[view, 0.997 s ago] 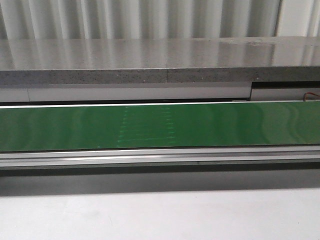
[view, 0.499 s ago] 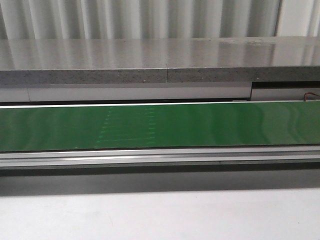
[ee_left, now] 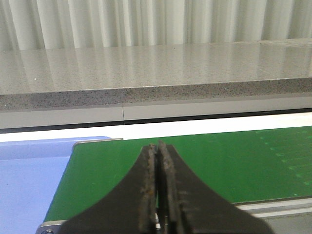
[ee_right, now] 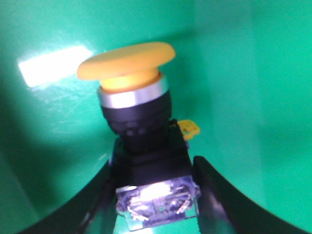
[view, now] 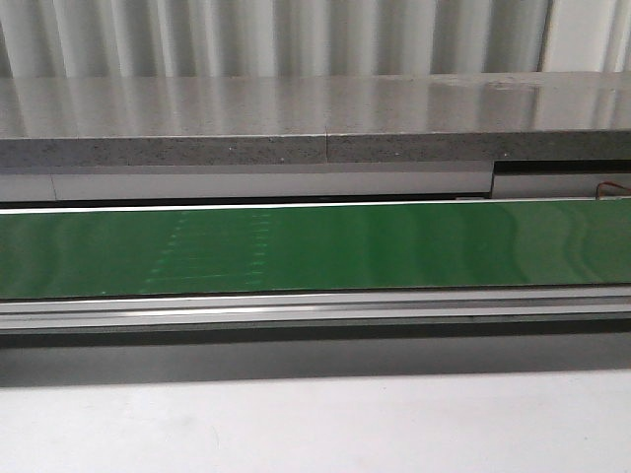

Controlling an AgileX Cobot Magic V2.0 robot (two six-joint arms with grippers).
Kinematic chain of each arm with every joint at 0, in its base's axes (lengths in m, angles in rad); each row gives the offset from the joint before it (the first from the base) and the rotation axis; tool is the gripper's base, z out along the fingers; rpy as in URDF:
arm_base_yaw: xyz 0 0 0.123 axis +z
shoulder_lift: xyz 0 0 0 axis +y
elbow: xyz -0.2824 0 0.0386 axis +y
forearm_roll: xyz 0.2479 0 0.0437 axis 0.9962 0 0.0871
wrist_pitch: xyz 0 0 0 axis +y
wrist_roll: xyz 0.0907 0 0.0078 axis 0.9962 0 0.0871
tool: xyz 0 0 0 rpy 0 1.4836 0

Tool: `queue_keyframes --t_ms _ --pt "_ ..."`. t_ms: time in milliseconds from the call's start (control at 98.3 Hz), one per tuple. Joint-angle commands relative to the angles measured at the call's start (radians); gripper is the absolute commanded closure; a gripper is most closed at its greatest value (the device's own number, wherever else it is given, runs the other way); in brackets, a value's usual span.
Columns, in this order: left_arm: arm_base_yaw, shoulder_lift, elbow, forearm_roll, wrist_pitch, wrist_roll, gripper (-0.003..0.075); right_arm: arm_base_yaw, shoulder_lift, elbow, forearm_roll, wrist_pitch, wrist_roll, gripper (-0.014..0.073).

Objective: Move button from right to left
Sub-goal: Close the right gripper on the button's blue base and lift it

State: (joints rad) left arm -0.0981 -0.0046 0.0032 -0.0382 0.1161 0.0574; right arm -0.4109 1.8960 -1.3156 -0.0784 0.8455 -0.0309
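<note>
The button (ee_right: 126,61) fills the right wrist view: a yellow-orange mushroom cap, a silver ring, a dark body and a pale contact block (ee_right: 157,200) nearest the camera. My right gripper (ee_right: 153,163) is shut on it, one dark finger pressed to each side of the block, over a green surface (ee_right: 243,73). Neither the button nor the right gripper shows in the front view. My left gripper (ee_left: 158,145) is shut with nothing between its fingers, and it hangs over the left end of the green conveyor belt (ee_left: 219,161).
The green belt (view: 394,246) runs across the front view with pale dotted marks (view: 212,251) on it. A grey stone counter (view: 296,118) stands behind, a metal rail and a white tabletop (view: 315,424) in front. A blue surface (ee_left: 29,180) adjoins the belt's left end.
In the front view the pale dotted marks on the belt have shifted steadily to the left. Nothing else there has moved.
</note>
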Motion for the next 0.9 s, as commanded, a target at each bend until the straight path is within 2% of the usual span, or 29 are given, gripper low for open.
queue_keyframes --t_ms 0,265,488,610,722,885 --pt "0.001 -0.030 0.039 -0.003 -0.075 -0.010 0.0741 0.001 -0.113 -0.036 0.019 0.009 -0.008 0.0501" --pt "0.001 -0.030 0.039 -0.003 -0.075 -0.010 0.0741 0.037 -0.273 -0.033 0.127 0.102 -0.008 0.0501" --pt "0.001 -0.030 0.039 -0.003 -0.075 -0.010 0.0741 0.137 -0.314 -0.032 0.180 0.190 -0.008 0.0501" --pt "0.001 -0.030 0.039 -0.003 -0.075 -0.010 0.0741 0.207 -0.314 -0.009 0.180 0.181 -0.002 0.0501" --pt "0.001 -0.030 0.039 -0.003 -0.075 -0.010 0.0741 0.259 -0.312 0.030 0.180 0.168 0.056 0.0501" --pt "0.001 -0.030 0.039 -0.003 -0.075 -0.010 0.0741 0.292 -0.286 0.064 0.179 0.138 0.068 0.0501"
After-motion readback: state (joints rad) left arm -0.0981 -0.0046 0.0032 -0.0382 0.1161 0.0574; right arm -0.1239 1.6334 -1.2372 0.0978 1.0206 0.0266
